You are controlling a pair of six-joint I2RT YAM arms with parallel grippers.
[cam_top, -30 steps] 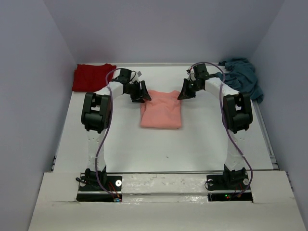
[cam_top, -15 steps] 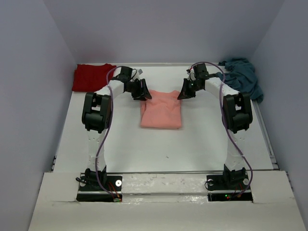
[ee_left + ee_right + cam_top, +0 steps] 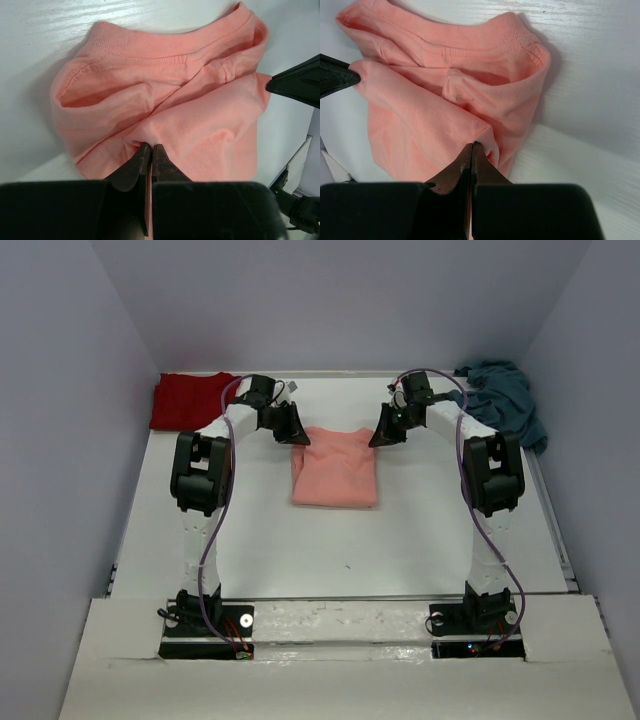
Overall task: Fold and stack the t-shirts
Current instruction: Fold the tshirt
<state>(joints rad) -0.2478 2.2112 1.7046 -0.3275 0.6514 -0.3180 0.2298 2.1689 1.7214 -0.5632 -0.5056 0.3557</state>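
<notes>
Fingers of the left gripper are clenched, tips pressed together on a raised fold of the salmon-pink shirt; the left wrist view shows the cloth drawn into a small peak right at the tips. Fingers of the right gripper are likewise clenched on a fold of the same shirt, with cloth bunched on both sides of the tips. The two grips sit at the far left and far right corners of the shirt, one on each side of the ribbed collar, which faces the far edge of the table. Each wrist view shows the dark tip of the opposite gripper touching the far side of the cloth. The shirt is folded into a compact, roughly rectangular shape and lies in the far middle of the table, between the two arms; its near portion rests flat on the surface, while the far portion is wrinkled and gathered toward the grips. The dark red shirt lies flattened in the far left corner of the table, well apart from the salmon-pink shirt. The teal-blue shirt lies crumpled in the far right corner, also well apart, beside the right arm.
</notes>
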